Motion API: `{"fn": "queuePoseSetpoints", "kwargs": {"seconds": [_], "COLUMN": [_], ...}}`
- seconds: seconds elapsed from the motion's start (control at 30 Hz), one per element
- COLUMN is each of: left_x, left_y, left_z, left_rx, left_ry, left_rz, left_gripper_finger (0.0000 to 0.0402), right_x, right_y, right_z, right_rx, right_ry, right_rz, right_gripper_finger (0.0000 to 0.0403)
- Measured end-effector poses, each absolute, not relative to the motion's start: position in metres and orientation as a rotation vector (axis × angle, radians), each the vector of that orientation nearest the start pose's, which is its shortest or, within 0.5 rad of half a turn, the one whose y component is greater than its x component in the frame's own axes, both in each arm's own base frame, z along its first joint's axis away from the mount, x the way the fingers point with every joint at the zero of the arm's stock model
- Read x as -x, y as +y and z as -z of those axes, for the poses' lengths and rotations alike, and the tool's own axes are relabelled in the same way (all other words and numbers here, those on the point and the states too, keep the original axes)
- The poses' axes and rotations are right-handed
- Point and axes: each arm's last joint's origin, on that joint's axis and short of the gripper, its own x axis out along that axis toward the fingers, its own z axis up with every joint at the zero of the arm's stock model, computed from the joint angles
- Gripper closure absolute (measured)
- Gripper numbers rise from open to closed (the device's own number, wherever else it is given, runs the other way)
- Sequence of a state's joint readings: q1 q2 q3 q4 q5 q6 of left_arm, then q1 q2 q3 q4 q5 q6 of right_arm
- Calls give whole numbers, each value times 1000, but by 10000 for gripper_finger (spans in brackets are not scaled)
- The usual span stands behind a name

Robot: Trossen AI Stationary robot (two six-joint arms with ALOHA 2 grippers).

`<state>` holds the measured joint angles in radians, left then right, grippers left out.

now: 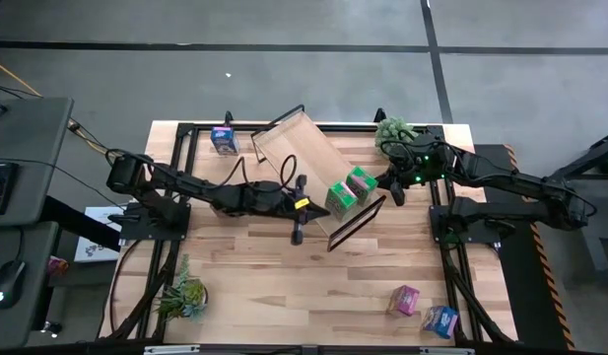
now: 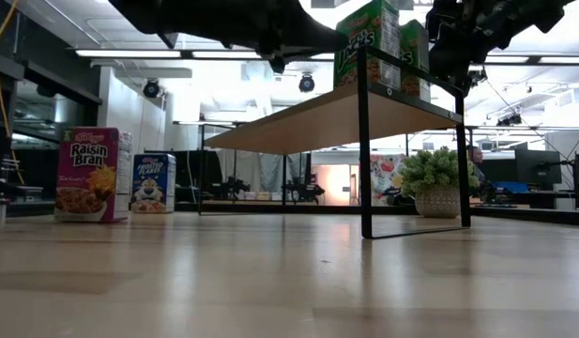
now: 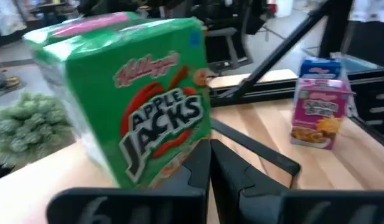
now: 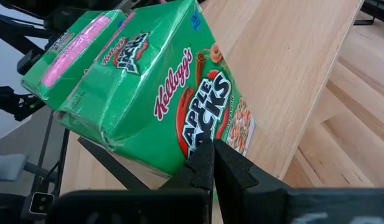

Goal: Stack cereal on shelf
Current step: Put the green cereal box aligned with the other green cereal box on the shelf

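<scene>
Two green Apple Jacks cartons [image 1: 341,197] [image 1: 361,182] stand side by side on the near-right end of the light-wood shelf [image 1: 294,148], which lies slantwise across the table's middle. My left gripper [image 1: 315,204] is shut and points from the left at the nearer carton [image 3: 148,99]. My right gripper [image 1: 384,185] is also shut and points at the cartons [image 4: 167,87] from the right. In the low view the cartons [image 2: 369,38] sit on top of the shelf board [image 2: 317,117], with my right gripper [image 2: 450,52] close beside them. My left gripper's shut fingertips [image 3: 201,158] lie before the lower corner of the front carton [image 3: 179,155]; whether they touch it I cannot tell. My right gripper's shut fingertips [image 4: 204,155] lie at the lower part of the carton's printed face [image 4: 204,124]; touching or just short, I cannot tell.
A blue carton [image 1: 223,138] stands at the far left beside the shelf. A pink carton [image 1: 404,299] and a blue one [image 1: 439,320] stand near the near right corner. Potted plants sit at the far right [image 1: 397,133] and near left [image 1: 182,294]. Bare wood lies in the near middle.
</scene>
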<state>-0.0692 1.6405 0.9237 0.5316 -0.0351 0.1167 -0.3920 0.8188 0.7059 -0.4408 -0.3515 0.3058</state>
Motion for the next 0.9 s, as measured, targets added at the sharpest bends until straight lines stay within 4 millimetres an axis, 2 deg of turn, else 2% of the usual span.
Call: {"fn": "queuePoseSetpoints", "kwargs": {"seconds": [0.27,0.6,0.9], "left_x": [-367,-386,-390], "left_y": [-17,-30,-23], "left_z": [-235,-233,-231], "left_rx": [-117,-208,-257], "left_ry": [171,200,221], "left_rz": [2,-43,-71], "left_gripper_finger": [401,401,401], "right_x": [-162,-162,-162], "right_y": [-56,-56,-56], "right_z": [-279,-279,-279], "right_rx": [-502,-503,-500], "right_ry": [503,499,500], "right_rz": [119,119,102], "right_gripper_finger": [403,403,403]}}
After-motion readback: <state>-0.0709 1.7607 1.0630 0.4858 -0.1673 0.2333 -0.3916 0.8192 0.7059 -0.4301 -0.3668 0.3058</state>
